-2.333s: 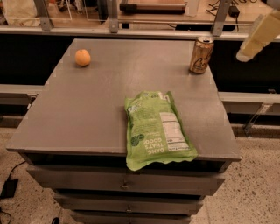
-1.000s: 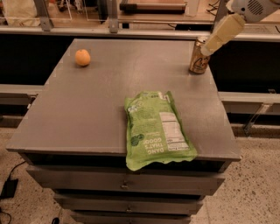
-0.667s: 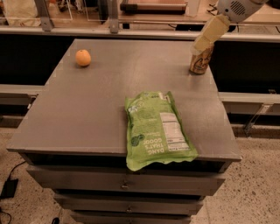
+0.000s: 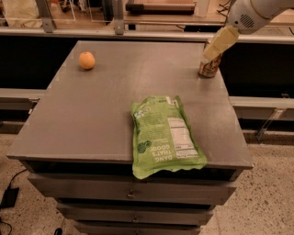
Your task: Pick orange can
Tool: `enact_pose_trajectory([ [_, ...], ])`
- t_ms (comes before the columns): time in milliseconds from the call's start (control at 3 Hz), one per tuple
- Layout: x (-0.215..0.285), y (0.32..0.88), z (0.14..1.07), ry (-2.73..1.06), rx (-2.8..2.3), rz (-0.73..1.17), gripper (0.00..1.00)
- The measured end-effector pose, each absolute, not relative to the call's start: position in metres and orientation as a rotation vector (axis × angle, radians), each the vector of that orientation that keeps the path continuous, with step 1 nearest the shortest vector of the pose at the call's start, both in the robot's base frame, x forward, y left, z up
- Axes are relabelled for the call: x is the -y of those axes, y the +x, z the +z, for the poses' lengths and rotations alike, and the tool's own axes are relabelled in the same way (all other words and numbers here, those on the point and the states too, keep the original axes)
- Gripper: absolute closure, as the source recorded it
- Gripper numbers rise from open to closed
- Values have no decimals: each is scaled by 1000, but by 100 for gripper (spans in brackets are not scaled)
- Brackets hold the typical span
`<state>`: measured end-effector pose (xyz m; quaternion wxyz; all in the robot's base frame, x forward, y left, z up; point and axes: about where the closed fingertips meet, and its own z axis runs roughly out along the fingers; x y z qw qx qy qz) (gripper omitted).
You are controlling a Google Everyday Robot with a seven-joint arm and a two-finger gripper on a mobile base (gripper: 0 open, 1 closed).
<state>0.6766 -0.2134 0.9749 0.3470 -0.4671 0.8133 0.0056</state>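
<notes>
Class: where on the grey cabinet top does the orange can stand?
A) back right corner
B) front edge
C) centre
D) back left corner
A: the orange can stands at the back right corner of the cabinet top, the gripper overlapping its upper part in this view.

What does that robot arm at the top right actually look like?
The arm is a smooth, rounded white shell with a small patch of dark dots. Its gripper, by the orange can at the far right of the table, is flat, cream-coloured and tapered.
</notes>
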Motion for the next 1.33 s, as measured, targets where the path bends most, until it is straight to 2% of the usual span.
enact_pose_trajectory([
  [1333, 249, 749, 960, -864, -2059, 187, 0],
])
